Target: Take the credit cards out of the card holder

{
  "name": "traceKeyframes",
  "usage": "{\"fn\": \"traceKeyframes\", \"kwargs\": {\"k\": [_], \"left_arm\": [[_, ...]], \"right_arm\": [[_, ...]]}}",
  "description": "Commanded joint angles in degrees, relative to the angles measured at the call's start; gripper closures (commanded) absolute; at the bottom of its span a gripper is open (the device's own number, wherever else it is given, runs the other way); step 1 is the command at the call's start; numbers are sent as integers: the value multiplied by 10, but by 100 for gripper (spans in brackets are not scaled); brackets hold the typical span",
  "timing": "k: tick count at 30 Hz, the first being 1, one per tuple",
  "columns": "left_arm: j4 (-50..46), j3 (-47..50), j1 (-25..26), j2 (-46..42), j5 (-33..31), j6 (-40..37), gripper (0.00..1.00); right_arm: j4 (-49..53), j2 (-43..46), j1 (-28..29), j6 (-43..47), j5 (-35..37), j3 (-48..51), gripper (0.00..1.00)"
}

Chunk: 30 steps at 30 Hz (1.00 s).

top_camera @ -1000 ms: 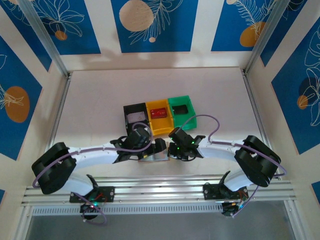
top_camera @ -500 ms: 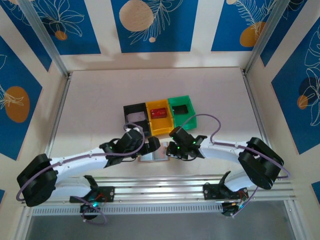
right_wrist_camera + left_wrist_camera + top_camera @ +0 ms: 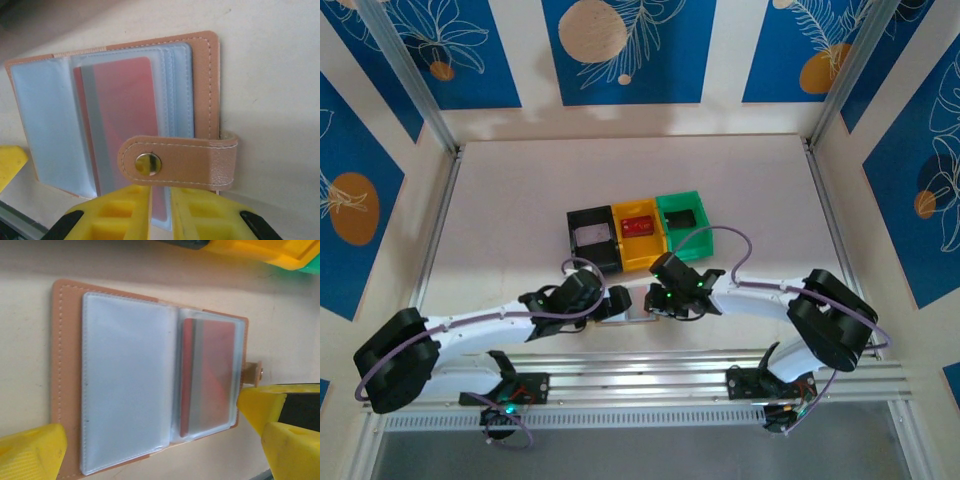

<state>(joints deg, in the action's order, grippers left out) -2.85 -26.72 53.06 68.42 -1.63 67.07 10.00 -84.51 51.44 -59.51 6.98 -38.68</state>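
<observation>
One dark red card (image 3: pixel 210 375) in right clear pocket of card holder (image 3: pixel 67 375), open flat just near of yellow bin (image 3: pixel 642 262). Left gripper (image 3: pixel 150 437) spread wide, empty, straddling holder. Right gripper (image 3: pixel 160 205) almost closed at pocket edge; grip unclear.

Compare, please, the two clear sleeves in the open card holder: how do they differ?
The tab-side sleeve, nearest the snap tab, holds a dark red card; the far sleeve looks empty. The far sleeve appears wider in the left wrist view than the tab-side sleeve. Both are clear plastic, lying open inside the tan card holder.
</observation>
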Motion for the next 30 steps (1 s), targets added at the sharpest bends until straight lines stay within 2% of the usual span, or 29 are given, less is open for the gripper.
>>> {"fn": "traceKeyframes", "kwargs": {"k": [1, 30], "left_arm": [[-5, 7, 5, 6, -10, 13, 1], [56, 26, 8, 52, 13, 35, 1]], "right_arm": [[-4, -13, 7, 3, -12, -18, 81], [-51, -24, 17, 4, -24, -20, 81]]}}
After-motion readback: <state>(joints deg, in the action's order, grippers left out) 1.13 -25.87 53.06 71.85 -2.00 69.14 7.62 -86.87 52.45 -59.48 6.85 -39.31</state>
